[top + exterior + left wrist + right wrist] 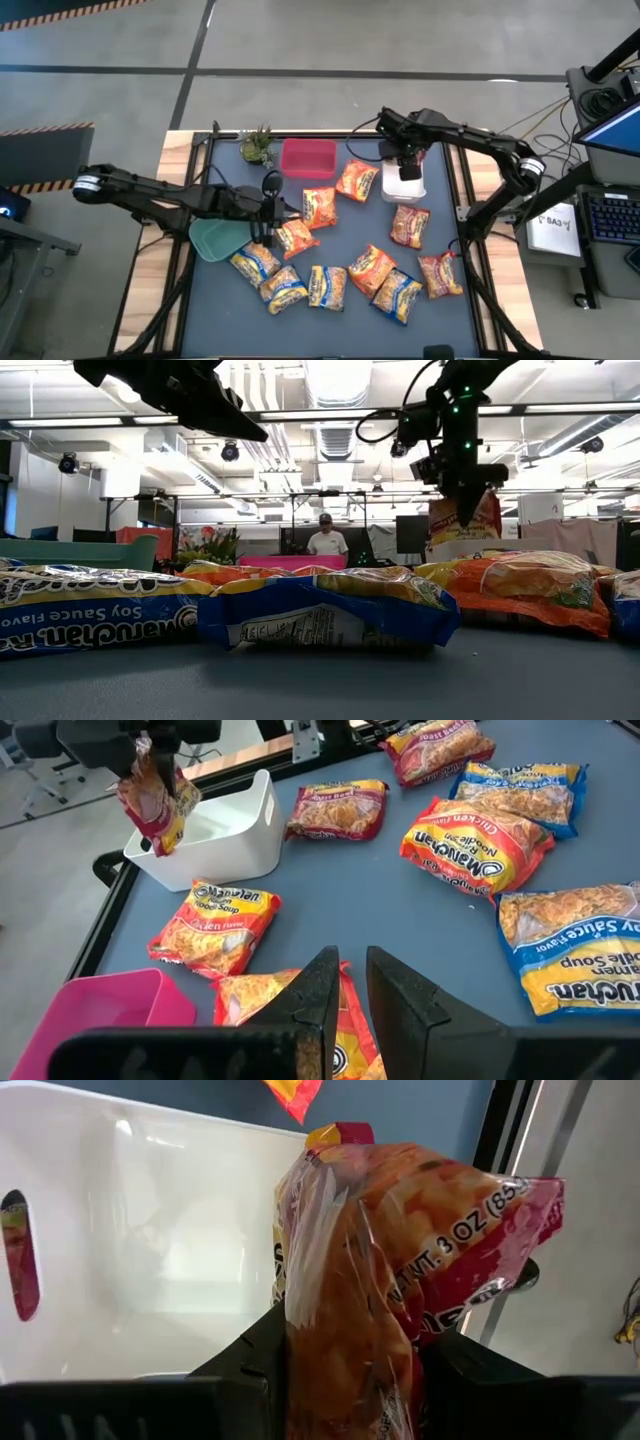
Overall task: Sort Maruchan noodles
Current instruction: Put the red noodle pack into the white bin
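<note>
Noodles lie scattered over the table [225, 300], a dozen or so packets. On the left, the left gripper [272, 213] hovers over an orange packet [296, 237] beside the green bin [212, 238], fingers narrowly parted and holding nothing. On the right, the right gripper [408, 163] pinches a red packet [400, 1280] above the white bin [404, 185]. Best to lower it well inside the walls before letting go, so it cannot catch the rim.

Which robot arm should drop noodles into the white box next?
The right one. Its hand already grips a red noodle packet directly above the white bin. The left hand is empty, over an orange packet across the table.
</note>
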Controlling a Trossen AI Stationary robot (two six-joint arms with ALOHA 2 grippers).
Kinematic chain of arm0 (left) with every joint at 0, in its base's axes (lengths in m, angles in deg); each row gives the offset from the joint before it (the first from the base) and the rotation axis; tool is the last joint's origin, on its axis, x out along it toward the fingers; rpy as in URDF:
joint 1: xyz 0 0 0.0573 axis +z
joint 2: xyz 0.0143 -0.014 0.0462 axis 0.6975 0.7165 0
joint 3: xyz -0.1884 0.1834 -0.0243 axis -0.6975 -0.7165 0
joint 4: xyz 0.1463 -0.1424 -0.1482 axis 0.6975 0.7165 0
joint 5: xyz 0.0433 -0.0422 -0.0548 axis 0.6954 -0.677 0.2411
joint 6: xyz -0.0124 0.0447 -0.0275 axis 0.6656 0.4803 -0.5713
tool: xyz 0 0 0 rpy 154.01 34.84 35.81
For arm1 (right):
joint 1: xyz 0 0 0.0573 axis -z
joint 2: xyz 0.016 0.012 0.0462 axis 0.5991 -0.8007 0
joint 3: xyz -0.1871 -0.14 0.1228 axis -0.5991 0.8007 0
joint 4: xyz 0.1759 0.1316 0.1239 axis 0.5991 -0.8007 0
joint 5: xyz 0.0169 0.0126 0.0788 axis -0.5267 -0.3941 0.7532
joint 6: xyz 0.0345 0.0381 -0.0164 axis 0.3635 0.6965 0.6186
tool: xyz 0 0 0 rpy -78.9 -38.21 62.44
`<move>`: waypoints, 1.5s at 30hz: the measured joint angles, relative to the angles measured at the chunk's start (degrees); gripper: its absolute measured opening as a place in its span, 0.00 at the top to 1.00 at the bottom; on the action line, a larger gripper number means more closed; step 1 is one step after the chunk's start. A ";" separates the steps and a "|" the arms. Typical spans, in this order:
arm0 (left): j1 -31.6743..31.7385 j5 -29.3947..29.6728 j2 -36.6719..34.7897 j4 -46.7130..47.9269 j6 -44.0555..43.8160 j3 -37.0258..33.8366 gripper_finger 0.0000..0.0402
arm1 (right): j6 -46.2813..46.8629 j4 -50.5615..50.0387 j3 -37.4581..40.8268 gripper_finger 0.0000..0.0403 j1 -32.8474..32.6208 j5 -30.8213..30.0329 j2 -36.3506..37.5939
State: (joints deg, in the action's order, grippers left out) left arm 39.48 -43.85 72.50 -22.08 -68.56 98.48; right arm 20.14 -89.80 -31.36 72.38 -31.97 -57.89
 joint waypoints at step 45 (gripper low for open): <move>0.00 0.00 0.11 0.02 0.07 -0.10 0.91 | -0.86 4.90 0.19 0.69 3.10 -0.50 -10.43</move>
State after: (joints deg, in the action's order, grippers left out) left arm 39.48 -43.85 72.62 -22.06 -68.49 98.38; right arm 19.28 -84.90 -31.17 75.48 -32.47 -68.31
